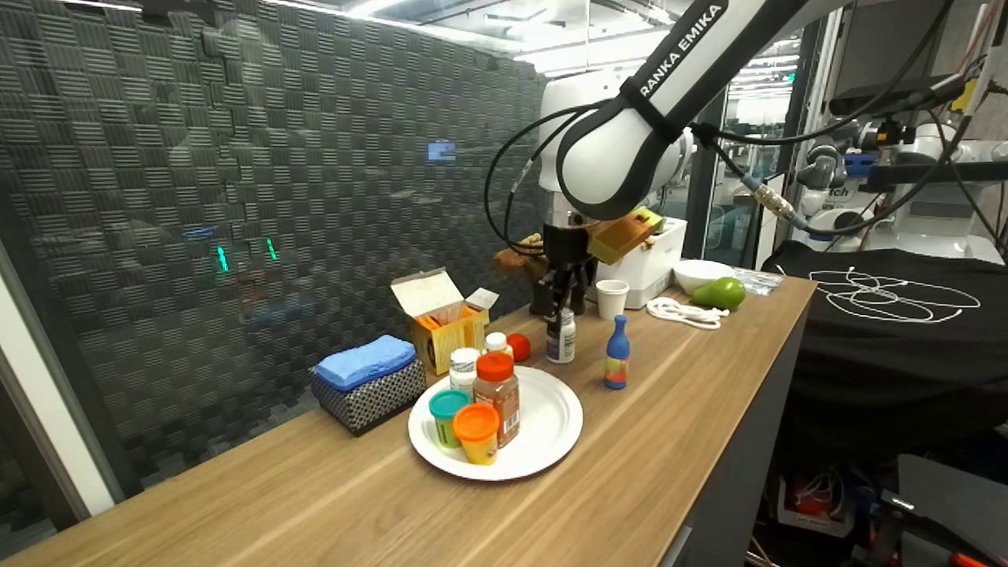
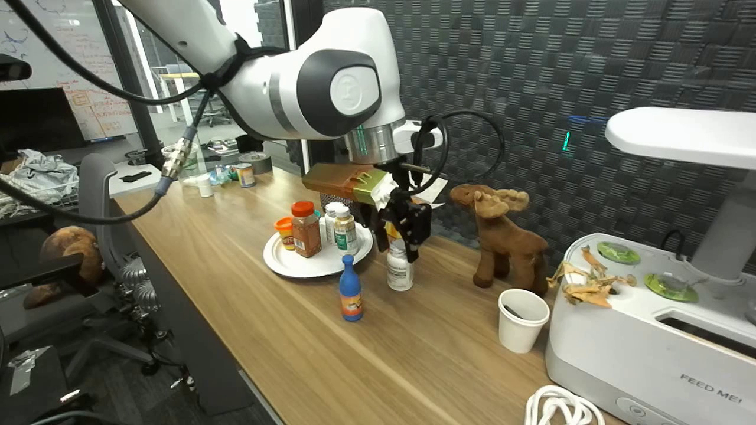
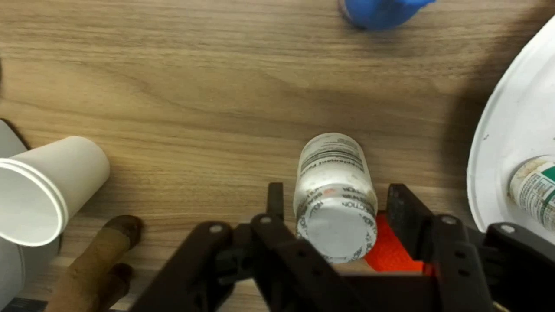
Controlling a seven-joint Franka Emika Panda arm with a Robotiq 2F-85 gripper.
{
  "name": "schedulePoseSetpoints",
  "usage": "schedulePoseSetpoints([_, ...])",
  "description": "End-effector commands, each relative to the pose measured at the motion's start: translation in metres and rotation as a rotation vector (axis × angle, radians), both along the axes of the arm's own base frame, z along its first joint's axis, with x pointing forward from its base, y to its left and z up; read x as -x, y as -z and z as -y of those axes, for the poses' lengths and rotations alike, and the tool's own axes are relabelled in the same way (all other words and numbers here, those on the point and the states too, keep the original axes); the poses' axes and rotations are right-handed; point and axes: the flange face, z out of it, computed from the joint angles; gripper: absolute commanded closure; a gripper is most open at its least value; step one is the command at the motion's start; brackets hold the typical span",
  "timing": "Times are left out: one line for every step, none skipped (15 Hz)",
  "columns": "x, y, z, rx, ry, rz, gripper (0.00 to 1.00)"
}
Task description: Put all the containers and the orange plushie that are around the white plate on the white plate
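The white plate (image 1: 551,425) holds several containers, among them an orange-lidded tub (image 1: 477,435), a teal-lidded tub (image 1: 449,417) and a red-lidded jar (image 2: 306,230). A white bottle (image 2: 400,273) stands upright on the table beside the plate. My gripper (image 3: 337,195) points down over it, open, with one finger on each side of its cap. Gaps show between the fingers and the bottle. An orange-red round plushie (image 1: 518,346) lies beyond the plate; in the wrist view it (image 3: 390,249) is partly hidden behind the bottle and finger. A blue bottle (image 2: 351,290) stands upright nearby.
A white paper cup (image 2: 520,327), a brown moose plushie (image 2: 511,242) and a white planter (image 2: 620,348) stand beyond the bottle. An open yellow box (image 1: 453,335) and a tissue box with blue cloth (image 1: 370,386) stand by the wall. A white cord (image 1: 685,313) lies farther along.
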Motion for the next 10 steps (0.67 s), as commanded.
schedulePoseSetpoints([-0.008, 0.0, 0.0, 0.004, 0.0, -0.005, 0.65])
schedulePoseSetpoints([-0.007, 0.0, -0.001, 0.006, -0.001, -0.005, 0.73])
schedulePoseSetpoints([-0.007, -0.003, -0.005, 0.03, -0.002, 0.003, 0.76])
schedulePoseSetpoints([-0.005, -0.004, -0.01, 0.048, -0.009, 0.007, 0.75])
schedulePoseSetpoints([-0.001, -0.007, -0.017, 0.069, -0.015, 0.017, 0.75])
schedulePoseSetpoints([0.003, -0.01, -0.024, 0.086, -0.014, 0.02, 0.76])
schedulePoseSetpoints([0.009, -0.014, -0.034, 0.105, -0.013, 0.03, 0.77])
schedulePoseSetpoints([0.014, -0.015, -0.043, 0.124, -0.013, 0.035, 0.77])
schedulePoseSetpoints([0.023, -0.018, -0.053, 0.138, -0.013, 0.045, 0.78])
schedulePoseSetpoints([0.029, -0.021, -0.063, 0.15, -0.01, 0.059, 0.78])
